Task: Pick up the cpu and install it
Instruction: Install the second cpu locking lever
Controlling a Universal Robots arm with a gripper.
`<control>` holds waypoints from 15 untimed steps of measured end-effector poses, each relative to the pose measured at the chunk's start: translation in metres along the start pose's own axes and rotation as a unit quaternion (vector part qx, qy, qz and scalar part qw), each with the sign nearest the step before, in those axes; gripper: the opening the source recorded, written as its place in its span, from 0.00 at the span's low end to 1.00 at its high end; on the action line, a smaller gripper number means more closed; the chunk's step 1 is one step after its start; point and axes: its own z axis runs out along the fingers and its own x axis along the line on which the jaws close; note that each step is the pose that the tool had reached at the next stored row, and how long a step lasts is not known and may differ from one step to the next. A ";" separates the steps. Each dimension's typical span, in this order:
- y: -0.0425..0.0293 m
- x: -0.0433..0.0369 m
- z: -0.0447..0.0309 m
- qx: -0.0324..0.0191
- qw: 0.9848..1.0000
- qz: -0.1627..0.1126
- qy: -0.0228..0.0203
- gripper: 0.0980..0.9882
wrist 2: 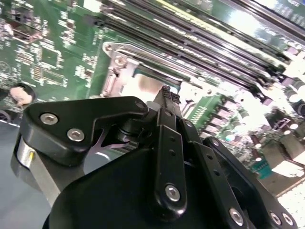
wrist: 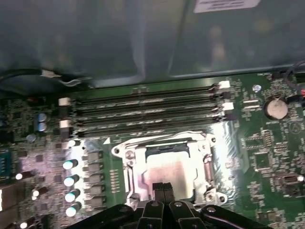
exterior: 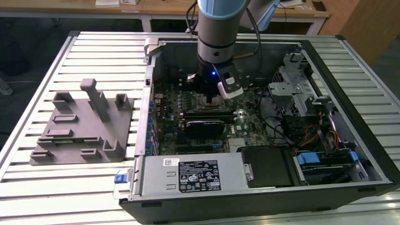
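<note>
the black gripper (wrist: 163, 188) hangs low inside the open black computer case (exterior: 350, 154), over the green motherboard (exterior: 250, 124) at the middle of the exterior view. in the first wrist view the two black fingertips (wrist: 158, 189) stand pressed side by side at the lower centre of the frame, so the jaws read as together with nothing between them. directly past the tips lies the cpu (wrist: 167, 169), a thin flat square chip with a pale silver-white metal top, seated level inside the shiny metal socket frame (wrist: 129, 164); it looks already placed in the socket. the chip is square, so no long axis to align with; it lies straight below and just ahead of the tips, touching or almost touching, cannot tell which. the dark memory slots (wrist: 147, 112) run across the frame just above the socket. in the second wrist view the fingertips sit at frame centre over the same pale chip. the large grey plastic fixture (exterior: 81, 126) rests on the slatted metal counter (exterior: 37, 84) at the left of the exterior view, well apart.
</note>
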 end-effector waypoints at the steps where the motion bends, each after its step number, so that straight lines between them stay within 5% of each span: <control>1: 0.0014 -0.0018 0.0002 0.001 1.000 0.000 0.000 0.01; 7: 0.0059 -0.0044 -0.0007 0.002 1.000 0.000 0.000 0.01; 15: 0.0085 -0.0046 -0.0187 0.002 1.000 0.000 0.000 0.01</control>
